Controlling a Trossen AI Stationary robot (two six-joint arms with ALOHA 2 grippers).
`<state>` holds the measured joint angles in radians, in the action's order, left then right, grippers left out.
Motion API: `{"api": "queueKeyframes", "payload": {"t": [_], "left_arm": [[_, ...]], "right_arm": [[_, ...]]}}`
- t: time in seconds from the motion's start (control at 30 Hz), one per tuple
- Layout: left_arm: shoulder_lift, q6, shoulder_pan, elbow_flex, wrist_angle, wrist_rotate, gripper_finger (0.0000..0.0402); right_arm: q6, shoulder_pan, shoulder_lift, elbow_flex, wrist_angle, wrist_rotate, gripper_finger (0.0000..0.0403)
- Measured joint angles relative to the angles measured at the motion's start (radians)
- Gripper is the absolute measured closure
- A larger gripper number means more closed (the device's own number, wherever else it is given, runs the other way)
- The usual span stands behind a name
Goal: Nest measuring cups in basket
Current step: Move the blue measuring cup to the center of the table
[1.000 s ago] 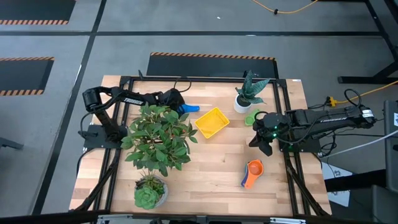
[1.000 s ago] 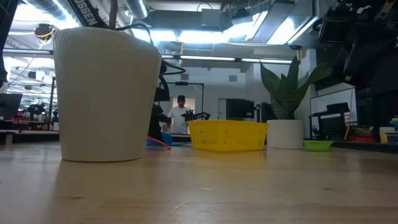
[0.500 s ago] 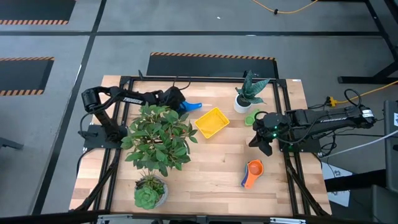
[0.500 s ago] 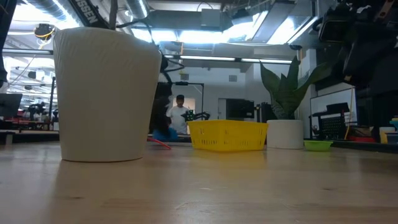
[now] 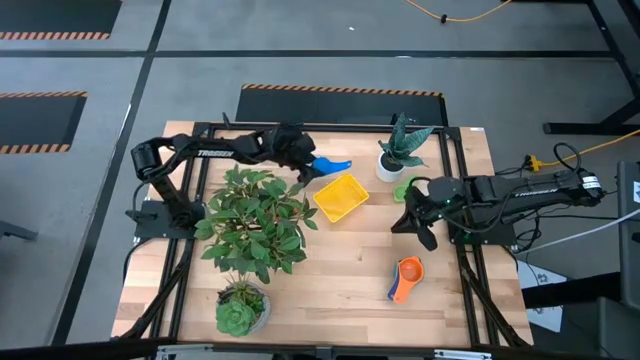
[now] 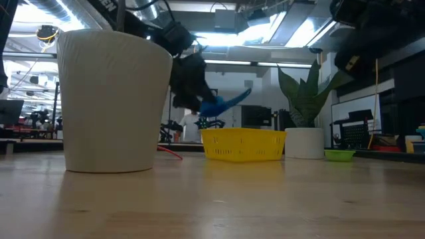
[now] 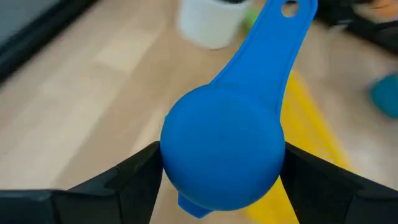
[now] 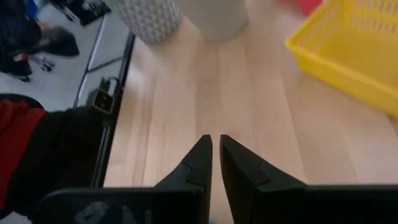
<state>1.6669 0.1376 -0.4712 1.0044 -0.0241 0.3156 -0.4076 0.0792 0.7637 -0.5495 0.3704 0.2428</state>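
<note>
My left gripper point(image 5: 312, 166) grips a blue measuring cup point(image 5: 332, 164), held in the air just beyond the far left corner of the yellow basket point(image 5: 341, 196). In the low view the cup point(image 6: 224, 104) hangs above the basket point(image 6: 242, 144). An orange cup with a blue one beneath it point(image 5: 407, 275) lies near the right front. A green cup point(image 5: 405, 190) lies right of the basket. My right gripper point(image 5: 420, 222) hovers shut at the right, fingers together point(image 8: 216, 158). My left gripper pinches the blue cup's bowl point(image 7: 221, 149) between its two fingers, one on each side point(image 7: 166, 163). The fingers slant downward from the table's left. The cup is lifted clear, and its handle point(image 7: 273, 43) points away from the gripper toward the right and upward.
A big leafy plant point(image 5: 255, 220) in a white pot point(image 6: 113, 99) stands at the left. A snake plant point(image 5: 402, 148) is at the far right, and a small succulent point(image 5: 240, 310) at the near left. Bare wood lies between the basket and the orange cup.
My left gripper has risen from the table and gone toward the right, toward the basket, with the blue cup. The cup is now lifted clear with its handle tipped upward. My right gripper has turned a little in place.
</note>
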Motion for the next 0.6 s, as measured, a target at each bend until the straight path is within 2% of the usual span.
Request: {"api": "queueKeyframes", "payload": {"t": [0.23, 0.5, 0.6], "left_arm": [[0.0, 0.082, 0.0, 0.042, -0.001, 0.187, 0.0115], [0.0, 0.124, 0.0, 0.042, -0.001, 0.316, 0.0115], [0.0, 0.126, 0.003, 0.042, -0.001, 0.333, 0.0115]], "right_arm": [[0.054, 0.0, 0.0, 0.0, -0.131, -0.044, 0.0365], [0.09, 0.0, 0.0, 0.0, -0.274, -0.043, 0.0365], [0.129, 0.0, 0.003, 0.0, -0.31, -0.068, 0.0365]]}}
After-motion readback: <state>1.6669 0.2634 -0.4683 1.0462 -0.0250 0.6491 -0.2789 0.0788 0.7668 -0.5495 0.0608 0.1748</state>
